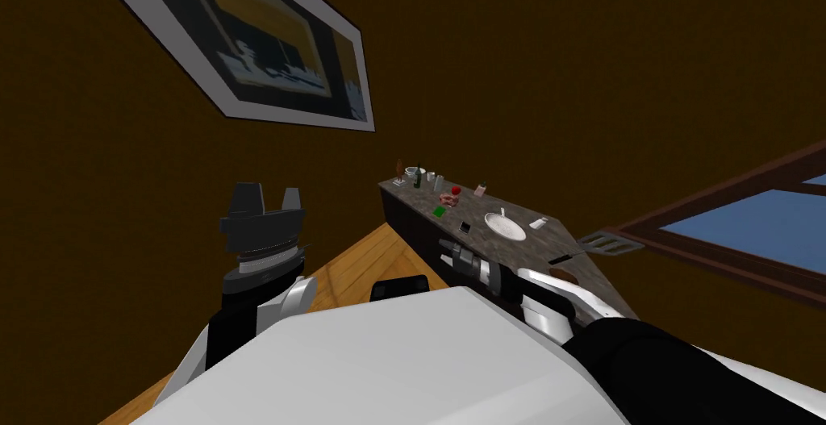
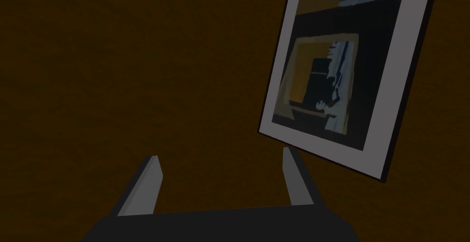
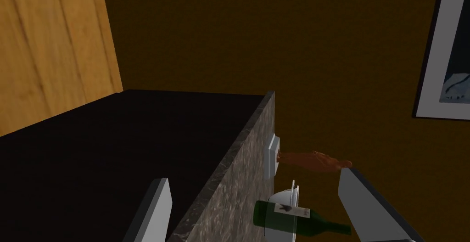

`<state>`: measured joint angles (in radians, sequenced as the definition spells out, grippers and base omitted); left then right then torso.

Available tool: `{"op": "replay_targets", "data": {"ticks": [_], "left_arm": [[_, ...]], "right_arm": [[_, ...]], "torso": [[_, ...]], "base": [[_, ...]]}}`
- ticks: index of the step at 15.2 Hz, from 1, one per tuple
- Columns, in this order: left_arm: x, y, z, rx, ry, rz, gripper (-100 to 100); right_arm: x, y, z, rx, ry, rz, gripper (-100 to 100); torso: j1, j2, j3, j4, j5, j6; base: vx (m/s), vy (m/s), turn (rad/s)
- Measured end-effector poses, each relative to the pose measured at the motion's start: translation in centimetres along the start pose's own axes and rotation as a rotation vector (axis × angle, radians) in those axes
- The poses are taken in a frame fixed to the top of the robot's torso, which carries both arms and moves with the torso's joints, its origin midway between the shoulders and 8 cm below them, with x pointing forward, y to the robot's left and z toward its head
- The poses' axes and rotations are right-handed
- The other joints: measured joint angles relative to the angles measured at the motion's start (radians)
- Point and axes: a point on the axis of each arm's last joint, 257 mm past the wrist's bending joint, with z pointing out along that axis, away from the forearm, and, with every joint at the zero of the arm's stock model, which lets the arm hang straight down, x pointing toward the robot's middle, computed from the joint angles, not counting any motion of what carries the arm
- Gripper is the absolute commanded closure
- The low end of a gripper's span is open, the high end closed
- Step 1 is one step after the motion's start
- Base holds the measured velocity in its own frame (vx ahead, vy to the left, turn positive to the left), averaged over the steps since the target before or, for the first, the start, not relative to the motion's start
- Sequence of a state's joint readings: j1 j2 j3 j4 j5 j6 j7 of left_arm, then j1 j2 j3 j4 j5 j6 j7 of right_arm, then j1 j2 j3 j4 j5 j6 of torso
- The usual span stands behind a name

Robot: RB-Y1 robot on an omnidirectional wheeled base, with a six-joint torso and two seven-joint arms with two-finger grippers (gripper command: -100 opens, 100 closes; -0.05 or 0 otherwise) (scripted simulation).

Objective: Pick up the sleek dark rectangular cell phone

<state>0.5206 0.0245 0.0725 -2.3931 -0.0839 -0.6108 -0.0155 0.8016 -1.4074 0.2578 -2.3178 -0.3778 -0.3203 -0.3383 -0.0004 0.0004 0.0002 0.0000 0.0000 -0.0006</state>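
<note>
The phone (image 1: 465, 225) (small, dark) lies flat on the desk (image 1: 556, 243), at the plate's (image 1: 505, 227) 9 o'clock. The right jaws, at the phone's 7 o'clock, stand wide apart and empty over the desk's front edge. The left jaws, raised, gape empty too.

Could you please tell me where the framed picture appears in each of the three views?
Head view: framed picture upper left on the dark brown wall, above the raised left pincer.
Left wrist view: framed picture just beyond the open left pincer.
Right wrist view: framed picture, its edge, on the wall beyond the counter.
Shared landmark: that dark brown wall.
</note>
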Motion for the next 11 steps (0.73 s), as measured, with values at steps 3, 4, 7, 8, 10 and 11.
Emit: {"op": "replay_targets", "data": {"ticks": [3, 4, 7, 8, 10, 11], "left_arm": [[0.0, 0.0, 0.0, 0.000, 0.000, 0.000, 0], [0.0, 0.0, 0.0, 0.000, 0.000, 0.000, 0], [0.0, 0.0, 0.0, 0.000, 0.000, 0.000, 0], [0.0, 0.0, 0.0, 0.000, 0.000, 0.000, 0], [0.0, 0.0, 0.0, 0.000, 0.000, 0.000, 0], [0.0, 0.0, 0.0, 0.000, 0.000, 0.000, 0]], "right_arm": [[0.4, -1.2, -0.5, 0.061, 0.022, 0.016, -100], [0.4, -1.9, -0.8, 0.089, 0.028, 0.030, -100], [0.8, -4.0, -1.8, 0.171, 0.045, 0.066, -100], [0.8, -4.4, -2.1, 0.193, 0.051, 0.070, -100], [0.8, -5.4, -2.7, 0.238, 0.060, 0.081, -100], [0.9, -6.0, -3.2, 0.265, 0.064, 0.094, -100]], "torso": [[0.000, 0.000, 0.000, 0.000, 0.000, 0.000], [0.000, 0.000, 0.000, 0.000, 0.000, 0.000], [-0.001, 0.000, 0.000, 0.000, 0.000, 0.000], [-0.001, 0.000, 0.000, 0.000, 0.000, 0.001], [-0.001, -0.001, 0.000, 0.000, 0.000, 0.000], [-0.001, -0.001, -0.001, 0.000, 0.000, 0.000]], "base": [[-0.008, -0.001, 0.101], [-0.008, -0.004, 0.107], [-0.006, -0.009, 0.190], [-0.001, -0.009, -0.012], [0.000, -0.010, 0.223], [0.001, -0.015, 0.092]]}}
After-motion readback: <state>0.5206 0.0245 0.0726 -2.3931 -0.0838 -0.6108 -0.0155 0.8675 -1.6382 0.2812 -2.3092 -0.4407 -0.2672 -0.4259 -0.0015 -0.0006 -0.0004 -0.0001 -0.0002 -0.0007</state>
